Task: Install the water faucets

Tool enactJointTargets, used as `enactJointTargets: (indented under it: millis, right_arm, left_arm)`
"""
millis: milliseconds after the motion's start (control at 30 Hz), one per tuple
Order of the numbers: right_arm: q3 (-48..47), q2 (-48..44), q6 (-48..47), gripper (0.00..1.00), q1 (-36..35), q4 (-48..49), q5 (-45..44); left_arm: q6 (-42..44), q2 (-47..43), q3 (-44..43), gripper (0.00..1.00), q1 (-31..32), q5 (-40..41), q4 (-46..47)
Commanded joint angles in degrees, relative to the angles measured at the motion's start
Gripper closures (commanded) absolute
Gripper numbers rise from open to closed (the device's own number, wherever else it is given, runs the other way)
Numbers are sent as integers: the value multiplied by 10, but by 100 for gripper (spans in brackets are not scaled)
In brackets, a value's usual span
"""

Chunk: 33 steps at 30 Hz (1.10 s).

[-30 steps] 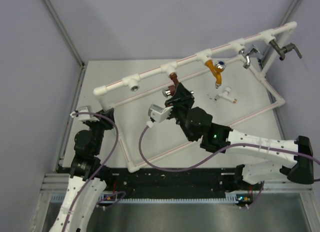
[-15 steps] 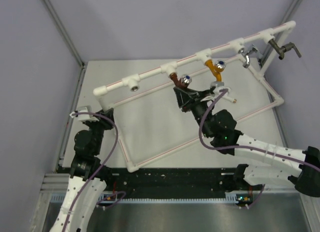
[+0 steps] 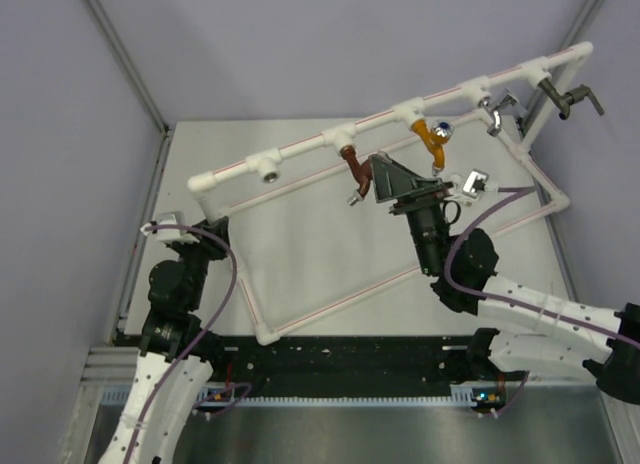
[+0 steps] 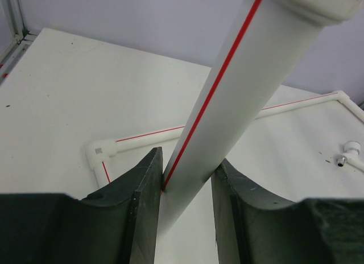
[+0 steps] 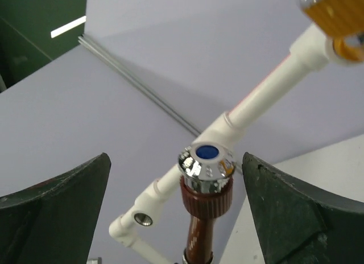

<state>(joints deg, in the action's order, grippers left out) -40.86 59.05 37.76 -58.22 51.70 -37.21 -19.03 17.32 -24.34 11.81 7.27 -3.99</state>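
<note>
A reddish-brown water faucet (image 3: 352,170) hangs from a tee of the white pipe frame (image 3: 300,144). Its chrome cap with a blue dot (image 5: 206,160) stands between the wide-apart jaws of my right gripper (image 3: 378,181) (image 5: 175,157), which is open and touches nothing. A white faucet (image 4: 348,156) lies on the table inside the frame; the right arm partly hides it in the top view. My left gripper (image 3: 205,229) (image 4: 187,164) is shut on the frame's slanted left pipe (image 4: 227,93).
An orange faucet (image 3: 432,139), a silver one (image 3: 497,112) and a dark one (image 3: 566,96) sit on the tees further right. An empty tee socket (image 3: 266,169) (image 5: 142,219) is at the left. Grey walls close in the table.
My right gripper has opened and let go of the reddish-brown faucet. Its wrist turned and the arm swung right. The left arm has not moved.
</note>
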Motion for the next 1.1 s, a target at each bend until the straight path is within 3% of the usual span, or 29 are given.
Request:
enactJointTargets:
  millis: [0, 133, 233, 367, 500, 600, 833, 1067]
  right_arm:
    - [-6, -80, -109, 1, 11, 10, 39]
    - [-17, -134, -259, 1, 10, -104, 68]
    - [-48, -162, -493, 1, 11, -240, 162]
    - [-109, -162, -696, 1, 10, -409, 213]
    - [-127, -162, -904, 1, 6, -486, 262]
    - [-152, -138, -1038, 1, -5, -533, 239]
    - [-157, -82, -1309, 1, -75, -477, 105]
    - [-168, -31, -1392, 5, -82, -456, 87]
  left_arm:
    - [-62, 3, -4, 100, 1, 3, -31]
    - [-62, 4, -4, 100, 1, 2, -31]
    - [-62, 4, -4, 100, 1, 1, -30]
    - [-62, 6, -4, 100, 1, 0, -29]
    - [-61, 6, -4, 100, 1, 0, -29]
    - [-61, 7, -4, 100, 1, 0, -29]
    - [-62, 7, -4, 100, 1, -1, -28]
    - [-62, 4, -4, 100, 1, -1, -29]
